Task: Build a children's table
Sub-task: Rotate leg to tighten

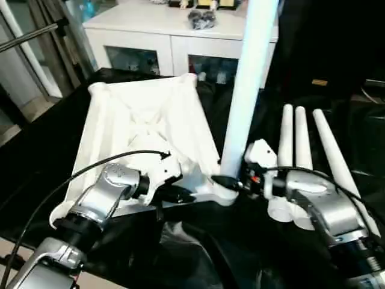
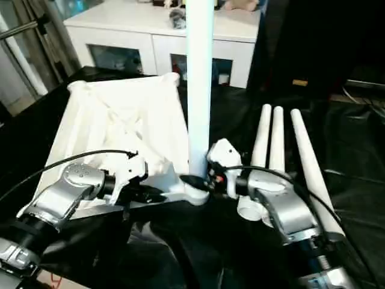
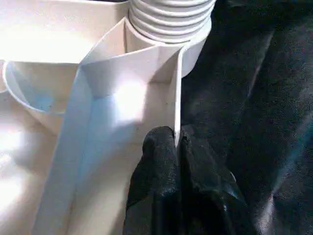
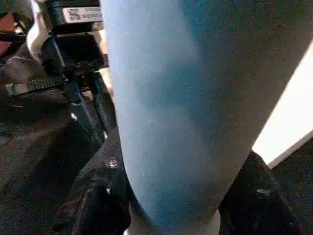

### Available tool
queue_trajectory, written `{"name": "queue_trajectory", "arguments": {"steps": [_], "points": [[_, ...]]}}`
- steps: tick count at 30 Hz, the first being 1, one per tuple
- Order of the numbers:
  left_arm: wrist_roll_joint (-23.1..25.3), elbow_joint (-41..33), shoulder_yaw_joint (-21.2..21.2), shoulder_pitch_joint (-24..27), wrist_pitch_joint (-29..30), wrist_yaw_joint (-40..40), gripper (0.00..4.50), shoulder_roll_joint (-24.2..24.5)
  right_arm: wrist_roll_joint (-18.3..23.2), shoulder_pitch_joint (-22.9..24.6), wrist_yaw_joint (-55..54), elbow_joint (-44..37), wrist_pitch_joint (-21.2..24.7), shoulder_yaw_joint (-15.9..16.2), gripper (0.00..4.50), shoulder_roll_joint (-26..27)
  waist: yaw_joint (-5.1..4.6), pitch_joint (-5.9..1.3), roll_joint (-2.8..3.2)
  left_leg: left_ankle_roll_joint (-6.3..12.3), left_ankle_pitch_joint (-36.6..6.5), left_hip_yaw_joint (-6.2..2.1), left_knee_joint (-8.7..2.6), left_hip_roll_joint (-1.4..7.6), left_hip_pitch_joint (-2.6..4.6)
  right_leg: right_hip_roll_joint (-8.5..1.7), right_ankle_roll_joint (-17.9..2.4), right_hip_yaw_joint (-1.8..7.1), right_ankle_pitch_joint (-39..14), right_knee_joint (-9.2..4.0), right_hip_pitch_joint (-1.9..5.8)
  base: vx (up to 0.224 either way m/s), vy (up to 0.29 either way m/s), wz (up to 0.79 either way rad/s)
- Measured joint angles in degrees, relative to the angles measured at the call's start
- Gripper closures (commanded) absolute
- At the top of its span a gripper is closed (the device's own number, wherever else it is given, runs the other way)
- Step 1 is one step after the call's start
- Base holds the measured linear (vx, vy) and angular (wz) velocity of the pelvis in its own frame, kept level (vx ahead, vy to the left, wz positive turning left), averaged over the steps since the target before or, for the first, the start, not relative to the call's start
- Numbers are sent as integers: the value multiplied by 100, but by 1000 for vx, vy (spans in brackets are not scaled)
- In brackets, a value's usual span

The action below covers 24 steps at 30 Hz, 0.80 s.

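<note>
The tabletop (image 1: 144, 129) lies underside up on a black cloth (image 1: 198, 253), its far edge near a white glass-door cabinet (image 1: 174, 42). One leg (image 1: 246, 90) stands upright in the tabletop's near corner socket (image 1: 224, 191), its top cut off by the frame. Three more legs (image 1: 301, 162) lie side by side on the cloth just beyond that socket. The left gripper (image 3: 177, 147) is pinched shut on a thin rib of the tabletop's edge (image 3: 178, 103) beside the socket; its wrist view shows the ribbed leg end (image 3: 168, 22). The right gripper (image 4: 171, 196) is clamped around the standing leg, whose shaft hides most of the fingers (image 4: 98, 196).
</note>
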Motion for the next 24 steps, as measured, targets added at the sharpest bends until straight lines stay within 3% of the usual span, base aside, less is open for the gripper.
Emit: {"name": "queue_trajectory", "arguments": {"steps": [5, 8, 18, 24], "points": [[-5, -40, 9, 1, 117, 5, 450, 23, 5, -81, 34, 222, -135, 1, 260, 147, -14, -1, -11, 0, -1, 1, -2, 0, 9, 0, 14, 0, -8, -1, 2, 0, 0, 0], [-4, -22, 105, 2, 289, 312, 450, -25, -72, -274, -504, 603, -169, -109, 260, 505, -97, 2, -25, -1, -1, 2, -5, 0, 20, 0, 14, 0, -7, 1, 8, 0, 0, 0], [372, 401, 443, -533, 1502, 2608, 450, -1421, -525, -1295, -3266, 2311, -133, -786, 260, 1646, -242, 28, -55, 0, -1, -6, 8, -3, 27, -5, 15, -19, -8, -45, 6, 0, 0, 0], [419, 524, 509, -577, 1615, 3104, 450, -1752, -621, -1549, -3673, 2731, -134, -1021, 260, 1852, -257, 13, -42, 2, -2, -18, 1, -3, 36, -5, 15, -36, -8, -116, 42, 0, 0, 0]]}}
